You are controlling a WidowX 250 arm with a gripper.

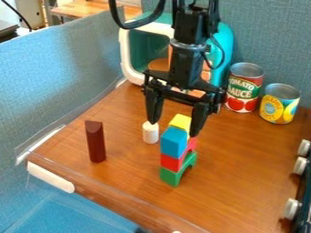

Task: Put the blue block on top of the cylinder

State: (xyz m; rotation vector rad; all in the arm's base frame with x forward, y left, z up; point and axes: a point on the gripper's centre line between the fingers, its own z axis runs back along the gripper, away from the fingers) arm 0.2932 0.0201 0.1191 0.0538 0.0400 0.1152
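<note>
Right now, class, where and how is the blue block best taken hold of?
Probably from straight above, gripping the upper part of the blue block by its left and right sides as the camera sees them. Its faces look flat and upright, while the yellow block crowds its far side and the red piece lies beneath it.

We've got a usable lane between the dark red upright block (96, 143) and the white cylinder (150, 133), plus a wider one from the stack's green arch (172, 176) across to the knobs (291, 208) at the view's right. Tight spot: cylinder sits near the stack, so we have only a narrow gap between it and the blue block (173, 142), with the yellow block (181, 122) just behind blue. Toward the back, the tomato can (244, 87), yellow-labelled can (279, 103) and teal-and-white housing (226, 48) block us.
</note>
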